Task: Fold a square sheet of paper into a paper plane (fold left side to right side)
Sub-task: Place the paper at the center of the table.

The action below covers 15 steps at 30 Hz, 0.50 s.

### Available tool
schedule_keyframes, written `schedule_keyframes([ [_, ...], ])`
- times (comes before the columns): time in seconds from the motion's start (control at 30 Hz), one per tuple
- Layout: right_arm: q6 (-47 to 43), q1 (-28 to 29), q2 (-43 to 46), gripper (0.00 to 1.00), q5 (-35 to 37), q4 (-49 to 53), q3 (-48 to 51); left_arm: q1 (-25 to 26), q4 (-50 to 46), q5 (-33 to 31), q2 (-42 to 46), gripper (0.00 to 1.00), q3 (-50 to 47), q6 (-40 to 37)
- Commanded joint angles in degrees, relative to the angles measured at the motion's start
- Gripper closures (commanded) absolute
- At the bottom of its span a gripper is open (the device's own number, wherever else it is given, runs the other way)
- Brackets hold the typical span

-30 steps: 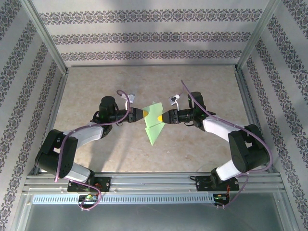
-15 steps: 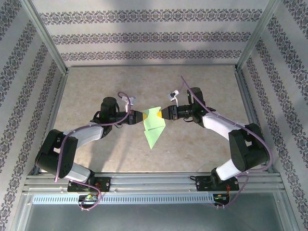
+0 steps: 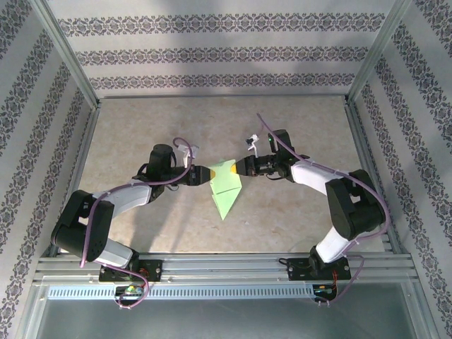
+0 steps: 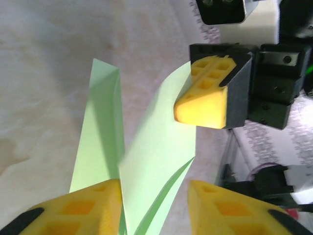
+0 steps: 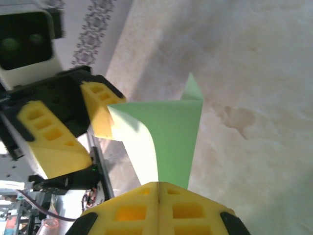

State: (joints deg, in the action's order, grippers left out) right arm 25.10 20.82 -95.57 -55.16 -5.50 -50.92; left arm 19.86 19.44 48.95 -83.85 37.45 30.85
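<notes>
We pinch the paper [image 3: 226,192] in our closed right gripper [image 3: 236,168]; our parted left gripper [image 3: 207,175] should back straight off it.

No writing, label, brand or number is legible anywhere.

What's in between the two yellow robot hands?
The folded green paper, seen from the top camera. The right hand pinches one edge; the left hand is open at the other.
</notes>
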Motion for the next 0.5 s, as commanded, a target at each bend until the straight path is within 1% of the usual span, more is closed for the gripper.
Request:
schedule_keyframes([
  [0.0, 0.28, 0.71, -3.04, 1.0, 6.07, 1.59, 0.2, -0.39, -11.3, -10.07, 3.87, 0.46, 1.45, -7.29],
  [0.03, 1.44, 0.84, -3.59, 1.0, 6.93, 1.14, 0.41, -0.35, -13.75, -12.94, 5.25, 0.44, 1.48, -8.5],
  [0.13, 5.01, 0.91, -3.85, 1.0, 10.62, 1.99, 0.88, -0.2, -18.65, -18.62, 9.66, 0.45, 1.22, -11.07],
  [0.23, 8.8, 0.73, -3.25, 1.0, 13.95, 5.45, 0.68, 2.64, -24.12, -23.91, 14.09, 0.46, 1.43, -14.5],
  [0.27, 10.27, 0.59, -3.12, 1.0, 14.54, 6.53, 0.64, 4.31, -26.05, -25.95, 15.12, 0.46, 1.79, -15.76],
  [0.33, 14.21, 0.12, -2.96, 1.0, 15.52, 8.04, 0.68, 9.26, -30.61, -30.57, 16.3, 0.47, 3.18, -18.63],
  [0.47, 18.99, 0.01, -2.39, 1.0, 15.9, 9.74, 0.57, 20.63, -37.47, -39.77, 14.47, 0.48, 6.99, -21.68],
])
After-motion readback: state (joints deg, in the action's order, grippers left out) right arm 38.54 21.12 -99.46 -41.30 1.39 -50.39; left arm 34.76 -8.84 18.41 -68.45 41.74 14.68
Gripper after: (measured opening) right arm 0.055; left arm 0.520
